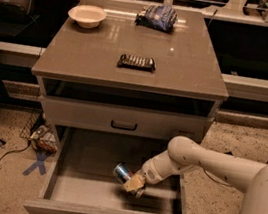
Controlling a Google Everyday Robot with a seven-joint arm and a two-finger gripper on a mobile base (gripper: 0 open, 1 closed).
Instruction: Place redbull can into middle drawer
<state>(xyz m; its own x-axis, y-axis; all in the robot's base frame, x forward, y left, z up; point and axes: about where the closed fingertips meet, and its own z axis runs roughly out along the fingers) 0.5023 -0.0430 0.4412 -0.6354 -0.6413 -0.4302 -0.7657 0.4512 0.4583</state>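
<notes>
The gripper (135, 185), lower centre of the frame, was opening to let go of the can (122, 172), tilted inside the open drawer (80, 191), just above its floor. Placing looked nearly done; the next move called for finishing the release.

Grey cabinet top (191, 62) carries 3 things: bowl (87, 15) back-left, snack bag (157, 16) back-centre, black bar (137, 62) mid, all apart. Gripper (134, 186) lower down, inside open drawer (82, 211), opening to let go of can (121, 171).
</notes>
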